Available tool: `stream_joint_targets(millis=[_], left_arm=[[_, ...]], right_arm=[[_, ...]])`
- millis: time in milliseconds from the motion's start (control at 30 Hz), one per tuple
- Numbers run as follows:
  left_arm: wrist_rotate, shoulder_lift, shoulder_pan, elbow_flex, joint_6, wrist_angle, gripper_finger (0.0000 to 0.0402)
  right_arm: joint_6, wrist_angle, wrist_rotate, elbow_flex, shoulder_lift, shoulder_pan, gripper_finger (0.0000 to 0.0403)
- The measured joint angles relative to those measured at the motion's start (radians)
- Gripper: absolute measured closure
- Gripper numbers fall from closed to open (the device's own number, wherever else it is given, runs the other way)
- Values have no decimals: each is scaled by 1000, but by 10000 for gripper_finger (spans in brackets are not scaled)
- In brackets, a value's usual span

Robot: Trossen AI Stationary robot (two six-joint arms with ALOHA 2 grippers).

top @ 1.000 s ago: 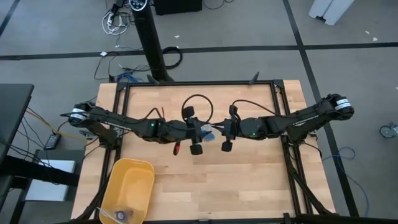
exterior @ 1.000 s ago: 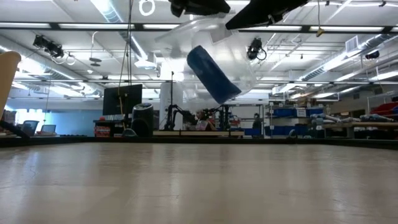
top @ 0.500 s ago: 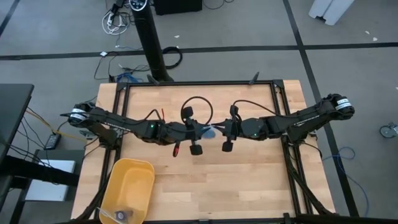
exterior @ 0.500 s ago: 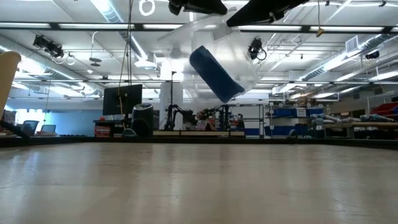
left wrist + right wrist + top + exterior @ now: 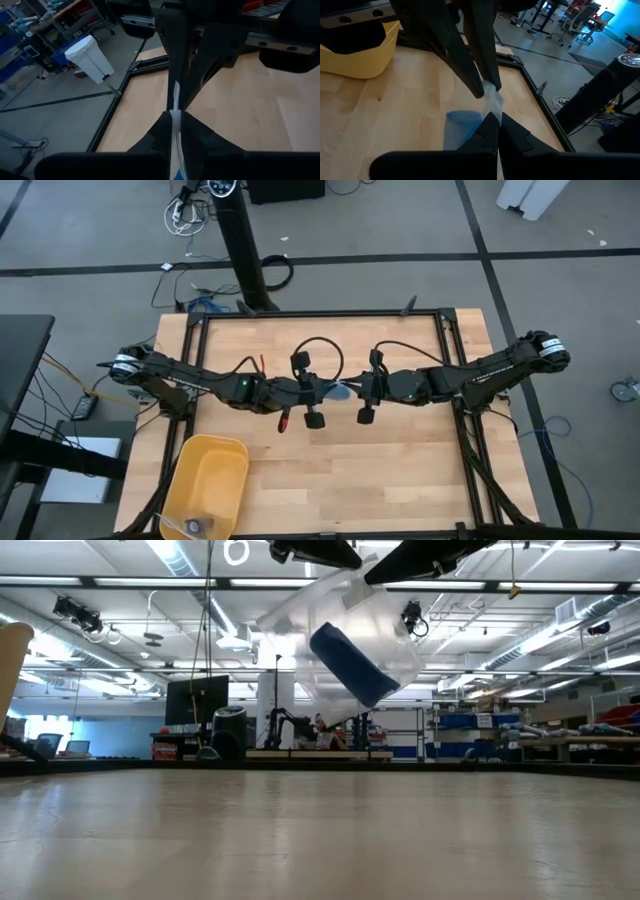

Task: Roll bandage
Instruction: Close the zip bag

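Here both grippers, left [image 5: 322, 393] and right [image 5: 348, 391], have jaws pinched on the clear bag [image 5: 345, 635] above the surface [image 5: 400, 470]; a slipping film would drop the bandage [image 5: 347, 664].

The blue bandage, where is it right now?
In the low view the bandage hangs above the table inside a clear plastic bag, pinched at the table's middle by both grippers.

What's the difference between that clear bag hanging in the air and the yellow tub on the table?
The clear plastic bag hangs in the air between both arms; the yellow bin rests on a table corner near the left arm. The bag is see-through and crinkled; the bin is opaque and rigid. The bag holds the blue bandage; the bin holds only a small object.
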Motion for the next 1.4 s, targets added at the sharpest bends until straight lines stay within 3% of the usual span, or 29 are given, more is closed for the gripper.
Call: stream_joint_targets(millis=[1400], left_arm=[[-131,-1,-28,-13,-95,-222,370]], right_arm=[[5,-64,41,-2,-77,35,403]])
